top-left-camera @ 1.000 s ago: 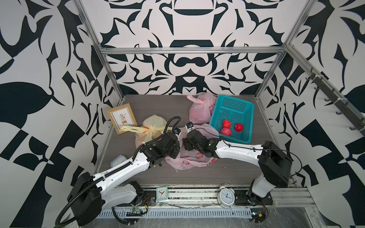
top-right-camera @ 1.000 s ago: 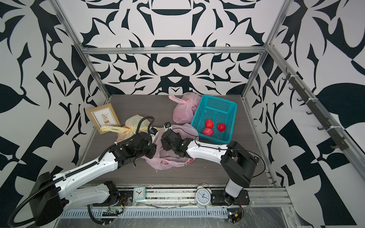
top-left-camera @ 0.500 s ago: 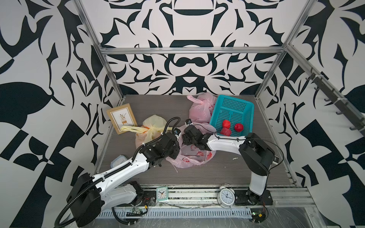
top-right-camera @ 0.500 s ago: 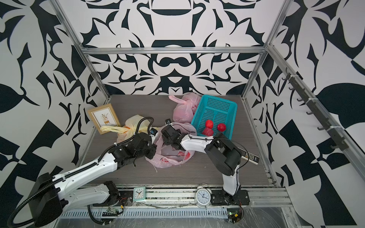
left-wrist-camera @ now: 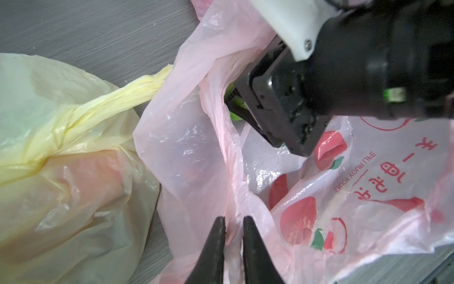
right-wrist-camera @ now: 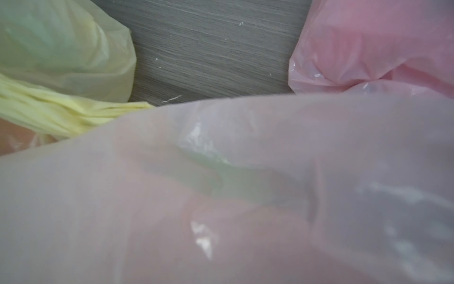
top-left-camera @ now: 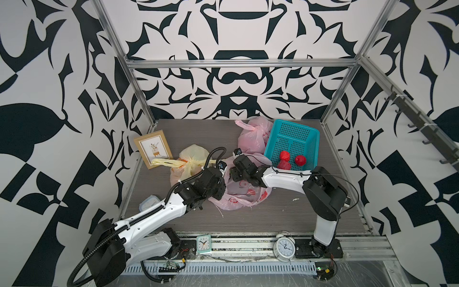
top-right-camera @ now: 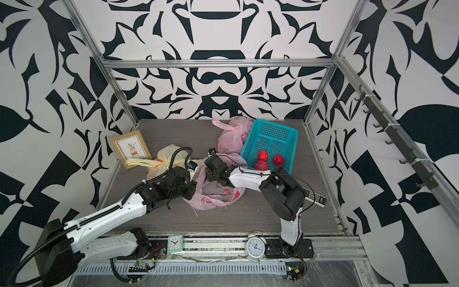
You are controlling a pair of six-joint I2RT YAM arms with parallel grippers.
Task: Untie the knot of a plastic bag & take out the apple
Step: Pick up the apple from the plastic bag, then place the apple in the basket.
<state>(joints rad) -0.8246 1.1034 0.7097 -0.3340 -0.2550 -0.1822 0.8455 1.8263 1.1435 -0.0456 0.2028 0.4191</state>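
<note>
- Our left gripper [left-wrist-camera: 234,220] is pinched tight on the printed bag [left-wrist-camera: 186,152], with a fold of its rim caught between the jaws.
- We see the printed bag lying mid-table [top-left-camera: 273,216] between the two arms, mouth gaping wide.
- The right gripper [left-wrist-camera: 242,105] is nose-down in that mouth. Its tips are buried in film, so we cannot tell whether they are spread or pressed together.
- Red patches show through the film: print or fruit, we cannot say.
- Over at the back right sits the basket [top-left-camera: 293,139], with three red apples [top-left-camera: 300,160] at its near end.
- The pink bag [top-left-camera: 250,141] is knotted and leans against the basket.
- The yellow bag [top-left-camera: 193,154] is knotted too, something orange-red showing through it, just beside the printed bag.
</note>
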